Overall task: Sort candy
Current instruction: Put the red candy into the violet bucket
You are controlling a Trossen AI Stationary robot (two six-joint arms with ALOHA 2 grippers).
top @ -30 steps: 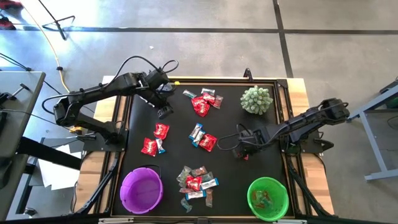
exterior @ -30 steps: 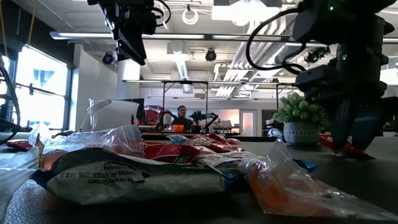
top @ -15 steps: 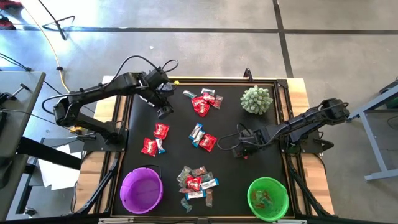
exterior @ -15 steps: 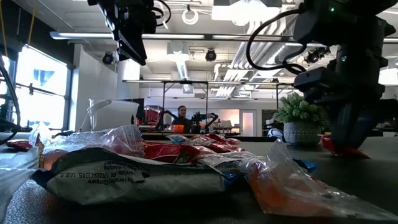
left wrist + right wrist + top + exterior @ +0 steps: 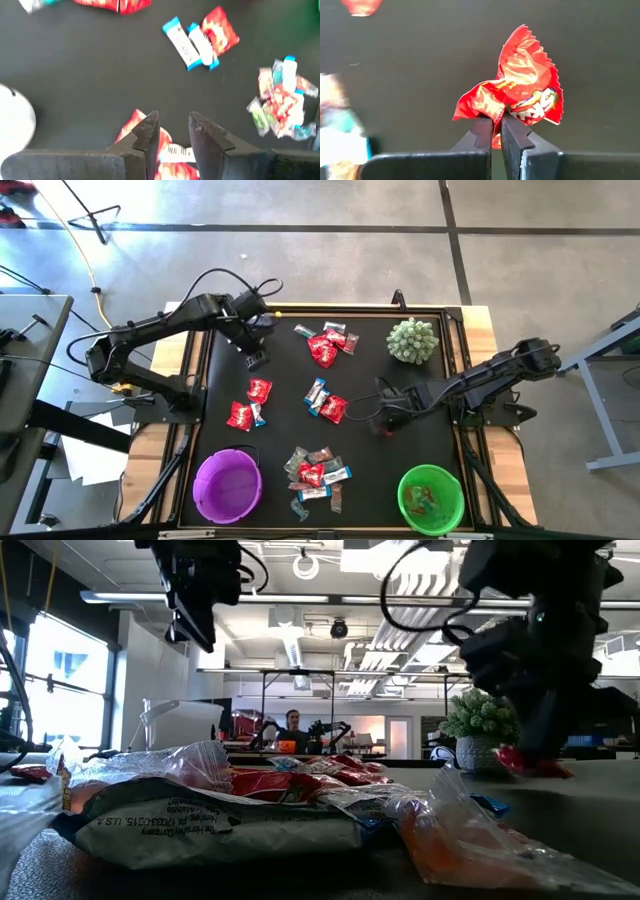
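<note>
Candy lies in groups on the black mat (image 5: pixel 285 385): red packets and mini bars at the far side (image 5: pixel 325 343), in the middle (image 5: pixel 327 402), at the left (image 5: pixel 248 405) and near the front (image 5: pixel 315 470). My right gripper (image 5: pixel 386 426) (image 5: pixel 496 122) is right of the middle group, shut on one red packet (image 5: pixel 520 95) (image 5: pixel 535 762). My left gripper (image 5: pixel 255 360) (image 5: pixel 172 122) hangs open above the mat's far left, with red packets (image 5: pixel 132 131) below it. My right gripper pinches a crumpled edge (image 5: pixel 492 111) of the red packet between its two fingertips, coming steeply from above. The rest of the packet spreads out beyond the fingertips. In the low view it hangs below the fingers, just clear of the mat.
A purple bowl (image 5: pixel 228 485) stands at the near left and a green bowl (image 5: pixel 431 498) with some candy at the near right. A spiky green plant (image 5: pixel 412 340) stands at the far right. Clear wrappers (image 5: pixel 250 800) fill the low view's front.
My right gripper has shut on the red packet and risen slightly, lifting the packet off the mat. My left gripper has tipped a little, still open.
</note>
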